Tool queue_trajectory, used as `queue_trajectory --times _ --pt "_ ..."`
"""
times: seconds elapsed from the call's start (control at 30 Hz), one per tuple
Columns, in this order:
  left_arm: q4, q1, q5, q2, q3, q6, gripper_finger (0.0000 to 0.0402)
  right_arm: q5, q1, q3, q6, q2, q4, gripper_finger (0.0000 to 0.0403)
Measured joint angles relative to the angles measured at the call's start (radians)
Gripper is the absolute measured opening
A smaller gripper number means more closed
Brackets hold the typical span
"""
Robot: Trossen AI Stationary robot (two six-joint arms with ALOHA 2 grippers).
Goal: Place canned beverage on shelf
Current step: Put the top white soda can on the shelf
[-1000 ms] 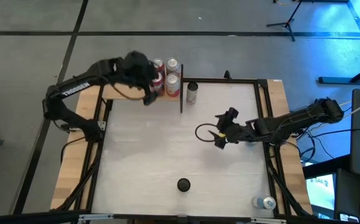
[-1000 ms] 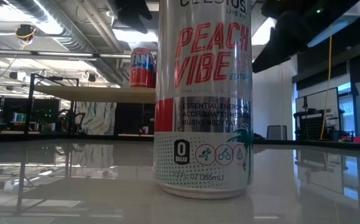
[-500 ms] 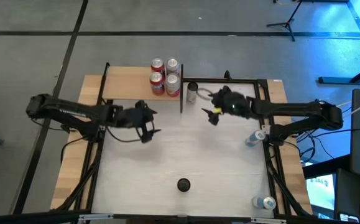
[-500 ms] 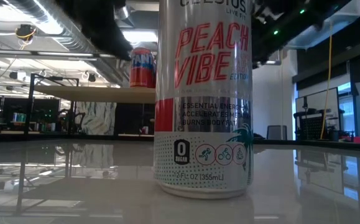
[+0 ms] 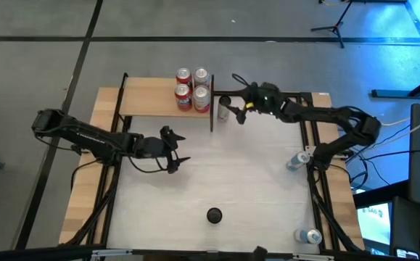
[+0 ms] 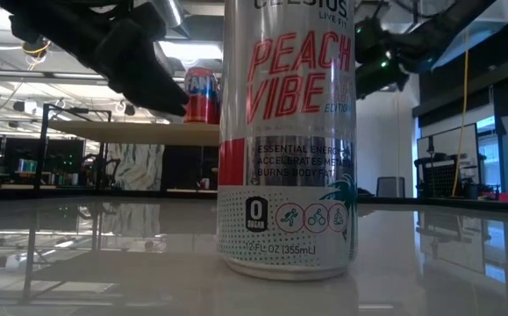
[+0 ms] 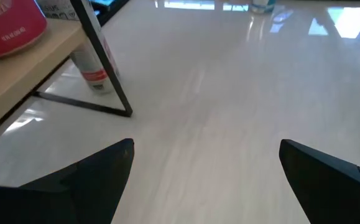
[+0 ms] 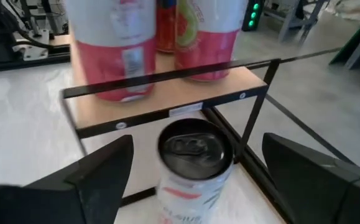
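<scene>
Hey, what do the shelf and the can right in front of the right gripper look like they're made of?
The shelf: a light-tan board, likely wood or laminate with a matte face, set in a thin black frame that looks like painted metal. The can: probably aluminium, judging by its dark shiny top with a pull tab and its glossy printed white-and-red wall.

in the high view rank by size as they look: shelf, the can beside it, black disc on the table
1. shelf, clearly largest
2. can and black disc look about alike from above, so no ranking between them; the right hand partly covers the can.
</scene>
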Motion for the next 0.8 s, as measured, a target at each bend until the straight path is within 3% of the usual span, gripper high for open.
queue_trajectory --times 0.37,0.8 --pt "0.015 0.0 0.0 0.0 -0.001 -0.02 0.0392 -0.047 -0.033 0.093 -0.001 0.144 0.007 0.0356" --pt "0.015 0.001 -0.002 0.0 -0.001 -0.018 0.0392 -0.048 -0.032 0.095 -0.024 0.171 0.031 0.0356"
